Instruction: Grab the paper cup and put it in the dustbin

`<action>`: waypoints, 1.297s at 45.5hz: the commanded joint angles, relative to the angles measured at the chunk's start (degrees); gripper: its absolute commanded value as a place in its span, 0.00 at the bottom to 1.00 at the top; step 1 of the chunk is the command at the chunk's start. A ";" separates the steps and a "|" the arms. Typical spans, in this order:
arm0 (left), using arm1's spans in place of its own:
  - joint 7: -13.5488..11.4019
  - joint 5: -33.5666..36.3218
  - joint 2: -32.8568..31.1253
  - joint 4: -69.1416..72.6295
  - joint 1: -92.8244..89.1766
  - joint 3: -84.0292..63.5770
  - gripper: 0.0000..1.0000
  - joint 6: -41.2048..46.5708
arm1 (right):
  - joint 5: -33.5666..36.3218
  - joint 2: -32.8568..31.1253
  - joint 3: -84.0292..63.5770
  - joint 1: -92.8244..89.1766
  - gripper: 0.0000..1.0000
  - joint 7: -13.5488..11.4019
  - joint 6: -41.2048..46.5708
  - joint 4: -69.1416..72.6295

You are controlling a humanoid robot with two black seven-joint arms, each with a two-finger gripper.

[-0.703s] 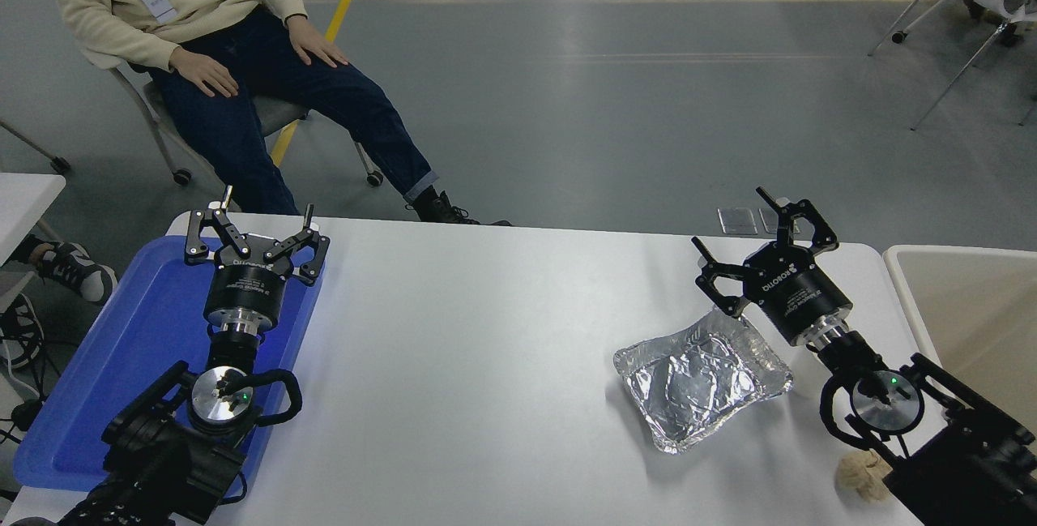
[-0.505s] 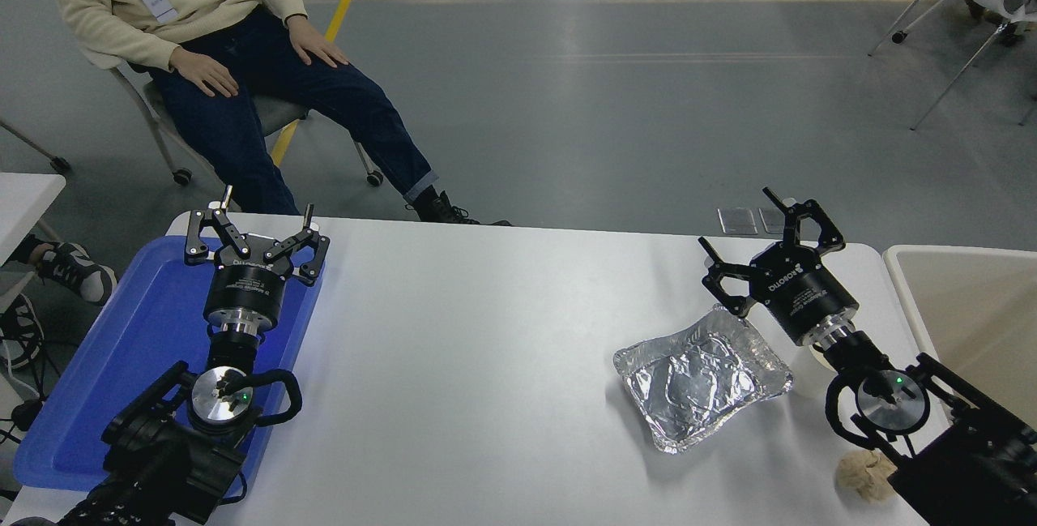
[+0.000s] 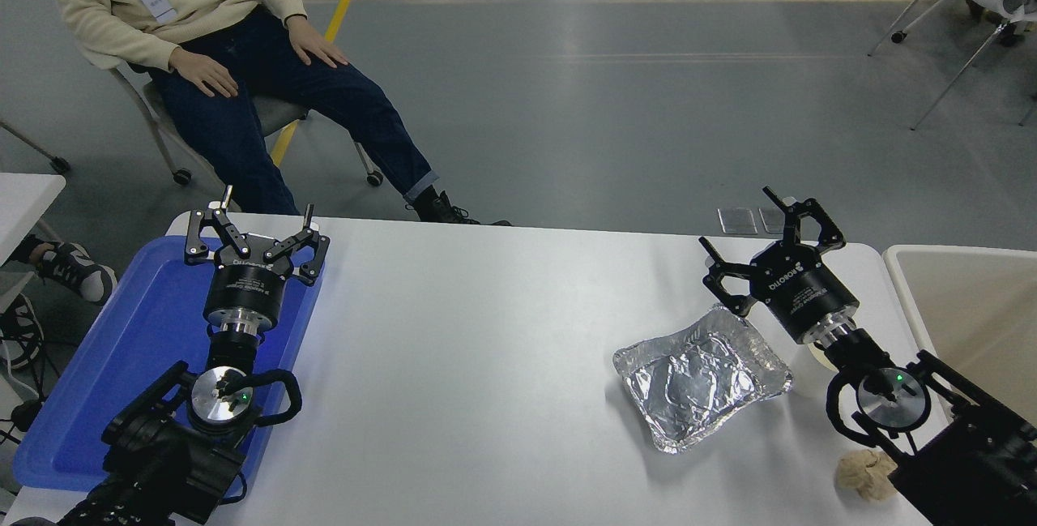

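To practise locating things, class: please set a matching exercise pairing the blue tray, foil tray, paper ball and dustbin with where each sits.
Things:
1 blue tray
2 foil tray
3 paper ball
4 dustbin

Places:
A beyond the table's right end
B table's left end, beneath the left gripper
C table's near edge, far right
D on the table, next to the right gripper

Pairs: 1-B, 2-D, 3-C, 4-A

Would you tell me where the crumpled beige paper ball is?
The crumpled beige paper ball lies near the white table's front right edge, beside the right arm.
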 commanded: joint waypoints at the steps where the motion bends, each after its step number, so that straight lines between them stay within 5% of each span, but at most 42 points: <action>1: 0.00 0.00 0.00 0.00 0.00 0.00 1.00 0.00 | -4.04 -4.49 -1.15 4.30 1.00 -0.48 -2.05 3.85; 16: 0.00 0.00 0.00 0.00 0.00 0.00 1.00 0.00 | -4.40 -20.66 -23.17 25.09 1.00 -0.83 -8.82 13.08; 24: 0.00 0.00 0.00 0.00 0.00 0.00 1.00 0.00 | -4.49 -23.22 -39.80 39.09 1.00 -1.89 -9.71 13.44; 47: 0.00 0.01 0.00 0.00 0.00 0.00 1.00 0.00 | -11.78 -21.20 -81.90 68.10 1.00 -3.29 -10.50 16.51; 59: 0.09 0.09 0.00 0.00 0.00 0.00 1.00 0.00 | -13.80 -12.68 -108.01 84.89 1.00 -3.29 -10.59 23.63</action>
